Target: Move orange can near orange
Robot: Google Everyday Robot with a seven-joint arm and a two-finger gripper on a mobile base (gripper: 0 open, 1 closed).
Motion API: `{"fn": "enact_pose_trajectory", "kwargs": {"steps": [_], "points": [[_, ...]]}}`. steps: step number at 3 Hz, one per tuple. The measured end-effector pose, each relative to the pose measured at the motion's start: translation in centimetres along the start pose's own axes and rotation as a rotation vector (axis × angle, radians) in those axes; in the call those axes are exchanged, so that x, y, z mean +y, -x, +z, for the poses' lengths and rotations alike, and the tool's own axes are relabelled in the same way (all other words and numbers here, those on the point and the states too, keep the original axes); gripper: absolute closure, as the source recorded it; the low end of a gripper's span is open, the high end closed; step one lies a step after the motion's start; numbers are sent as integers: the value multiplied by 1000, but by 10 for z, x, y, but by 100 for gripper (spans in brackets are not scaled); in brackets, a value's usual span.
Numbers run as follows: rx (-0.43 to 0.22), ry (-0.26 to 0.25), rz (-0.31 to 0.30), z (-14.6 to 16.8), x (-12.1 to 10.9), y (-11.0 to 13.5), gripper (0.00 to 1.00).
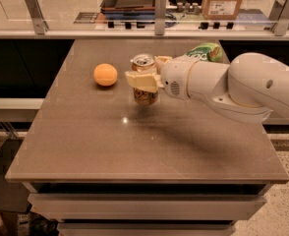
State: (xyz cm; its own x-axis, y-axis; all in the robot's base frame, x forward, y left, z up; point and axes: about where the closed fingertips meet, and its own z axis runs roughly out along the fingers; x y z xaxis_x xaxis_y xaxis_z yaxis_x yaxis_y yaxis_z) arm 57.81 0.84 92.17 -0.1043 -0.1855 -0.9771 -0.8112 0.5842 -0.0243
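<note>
Gripping orange can (145,96) upright at mid-height, hand (147,76) clamped on both its sides over table (134,146) | can near orange (105,74), a small gap between, not touching | orange resting on table | green bag (204,52) partly hidden behind white arm (233,82) toward far edge

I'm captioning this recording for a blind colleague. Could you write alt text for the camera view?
The robot's hand, reaching in from the right over a brown table, grips an upright orange can just right of an orange, not touching it. A green snack bag lies behind the arm near the table's far edge.
</note>
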Motion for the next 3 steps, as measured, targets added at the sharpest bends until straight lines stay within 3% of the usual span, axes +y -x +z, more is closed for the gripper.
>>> {"fn": "enact_pose_trajectory", "kwargs": {"steps": [3], "points": [[-46,-10,-10,63,-24,-4,100]]}}
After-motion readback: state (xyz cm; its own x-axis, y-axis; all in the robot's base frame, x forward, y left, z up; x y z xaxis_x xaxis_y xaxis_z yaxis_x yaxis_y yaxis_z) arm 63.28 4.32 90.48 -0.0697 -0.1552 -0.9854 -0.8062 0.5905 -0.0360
